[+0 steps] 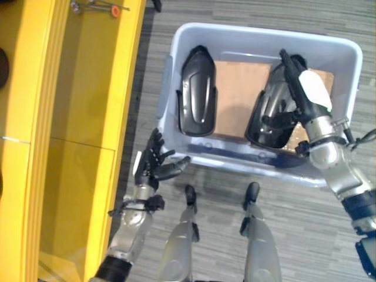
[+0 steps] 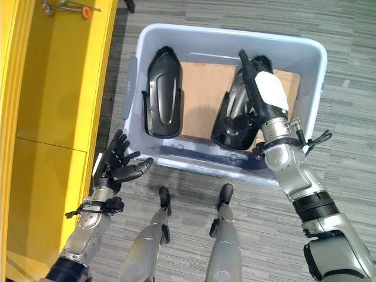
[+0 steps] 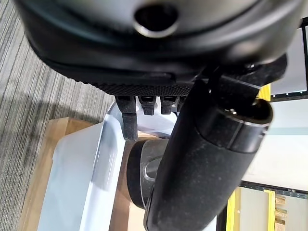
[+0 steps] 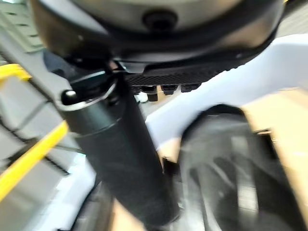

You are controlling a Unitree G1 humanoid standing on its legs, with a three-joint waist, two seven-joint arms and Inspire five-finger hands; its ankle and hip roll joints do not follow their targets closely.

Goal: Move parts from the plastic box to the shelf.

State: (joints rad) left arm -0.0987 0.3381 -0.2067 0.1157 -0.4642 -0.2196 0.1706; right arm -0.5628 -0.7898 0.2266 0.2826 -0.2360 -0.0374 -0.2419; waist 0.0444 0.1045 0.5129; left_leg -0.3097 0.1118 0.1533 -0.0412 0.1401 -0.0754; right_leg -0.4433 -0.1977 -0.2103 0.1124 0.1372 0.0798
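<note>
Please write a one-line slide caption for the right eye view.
Right hand reaches onto a black part in the plastic box.

Workshop or factory floor: yellow metal shelf (image 1: 88, 117), grey carpet (image 1: 264, 12), plastic box (image 1: 346, 64) holding black moulded parts (image 1: 198, 94).

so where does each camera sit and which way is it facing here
Left eye view: on the head, looking down at the plastic box, yellow shelf, both arms.
Right eye view: beside it, same scene; right hand on the right black part.
Left wrist view: behind the open left hand, facing the box and left black part.
Right wrist view: behind the right hand, facing the right part.
</note>
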